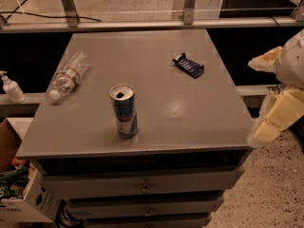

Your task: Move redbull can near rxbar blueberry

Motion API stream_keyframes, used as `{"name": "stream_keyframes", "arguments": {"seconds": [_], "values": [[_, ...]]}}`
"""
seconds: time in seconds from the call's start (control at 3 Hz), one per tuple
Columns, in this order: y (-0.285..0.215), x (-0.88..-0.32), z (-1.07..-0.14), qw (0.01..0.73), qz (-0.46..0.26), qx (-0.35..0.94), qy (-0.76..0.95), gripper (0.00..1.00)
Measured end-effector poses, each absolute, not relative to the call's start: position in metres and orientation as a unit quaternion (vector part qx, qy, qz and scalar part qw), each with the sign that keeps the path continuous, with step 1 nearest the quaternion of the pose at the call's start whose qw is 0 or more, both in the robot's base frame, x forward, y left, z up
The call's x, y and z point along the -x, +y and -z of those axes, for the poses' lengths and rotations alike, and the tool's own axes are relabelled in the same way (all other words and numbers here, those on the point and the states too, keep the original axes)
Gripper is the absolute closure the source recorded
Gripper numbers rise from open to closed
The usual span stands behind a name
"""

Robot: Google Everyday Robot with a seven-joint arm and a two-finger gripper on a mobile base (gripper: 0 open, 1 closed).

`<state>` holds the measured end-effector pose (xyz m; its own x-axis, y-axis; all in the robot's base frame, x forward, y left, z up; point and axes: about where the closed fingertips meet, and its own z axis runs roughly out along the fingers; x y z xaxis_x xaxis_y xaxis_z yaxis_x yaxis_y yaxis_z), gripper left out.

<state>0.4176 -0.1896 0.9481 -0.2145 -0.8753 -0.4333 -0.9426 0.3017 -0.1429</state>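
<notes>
The redbull can [124, 110] stands upright on the grey table [190, 113], near the front edge and left of centre. Its silver top with the pull-tab hole faces up. The rxbar blueberry [188, 65] lies flat in its dark blue wrapper at the table's back right. My gripper [273, 103], cream-coloured, hangs off the table's right side, well away from both the can and the bar and holding nothing.
A clear plastic bottle [69, 74] lies on its side at the table's left edge. A pump bottle [11, 87] stands on a ledge to the left. A cardboard box [19, 194] sits on the floor at lower left. Drawers [142, 186] are below the tabletop.
</notes>
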Motion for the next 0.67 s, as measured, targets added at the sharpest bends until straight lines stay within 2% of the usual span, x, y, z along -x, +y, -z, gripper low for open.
{"name": "stream_keyframes", "arguments": {"seconds": [0.67], "values": [[-0.134,-0.403,-0.903,0.309,-0.221,0.554,0.741,0.0]]}}
